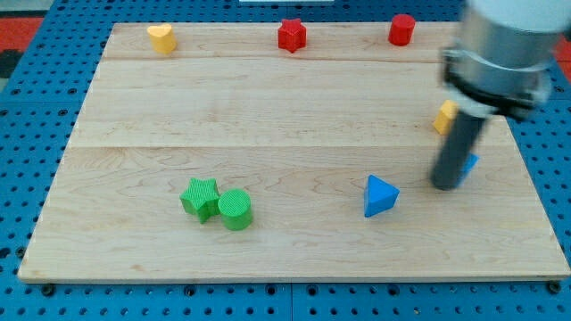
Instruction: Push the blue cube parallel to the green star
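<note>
Eight blocks lie on the surface [294, 107]; my tip [445, 185] touches the half-hidden blue cube [470, 163], well right of the green star [200, 196]. Pincer: none shows.

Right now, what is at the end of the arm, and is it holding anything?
No jaws: the arm ends in a rod.
My tip holds nothing; it rests against the blue cube, right of the blue triangle.

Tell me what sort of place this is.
Probably a robotics lab bench: a pale wooden board lies on a blue perforated base, small coloured blocks such as the green star are scattered on it, and my tip touches down beside a partly hidden blue block.
</note>
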You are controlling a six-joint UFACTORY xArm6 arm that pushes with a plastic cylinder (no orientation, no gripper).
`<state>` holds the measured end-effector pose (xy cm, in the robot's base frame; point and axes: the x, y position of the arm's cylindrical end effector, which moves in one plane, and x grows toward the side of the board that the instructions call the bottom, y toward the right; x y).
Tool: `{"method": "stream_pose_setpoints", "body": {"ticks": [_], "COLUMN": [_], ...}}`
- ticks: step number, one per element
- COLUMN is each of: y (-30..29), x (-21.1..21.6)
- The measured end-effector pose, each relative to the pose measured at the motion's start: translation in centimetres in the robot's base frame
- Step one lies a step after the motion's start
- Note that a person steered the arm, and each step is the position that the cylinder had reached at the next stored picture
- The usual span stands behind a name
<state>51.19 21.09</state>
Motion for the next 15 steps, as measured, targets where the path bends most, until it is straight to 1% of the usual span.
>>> {"method": "stream_pose_setpoints", "body": {"ticks": [1, 2, 3, 5, 6, 7, 8, 9, 10, 11, 12, 13, 14, 15], "y": [0.9, 8.0, 9.8, -4.3, -8.1, -8.6, -4.8, 0.4, -5.9, -16.4, -27.0, -22.1, -23.9, -33.2], "x": [2.2, 1.4, -0.8, -2.9, -3.7, -4.2, -3.4, -2.9, -7.6, -6.5, -6.5, -7.6, -12.3, -11.7]}}
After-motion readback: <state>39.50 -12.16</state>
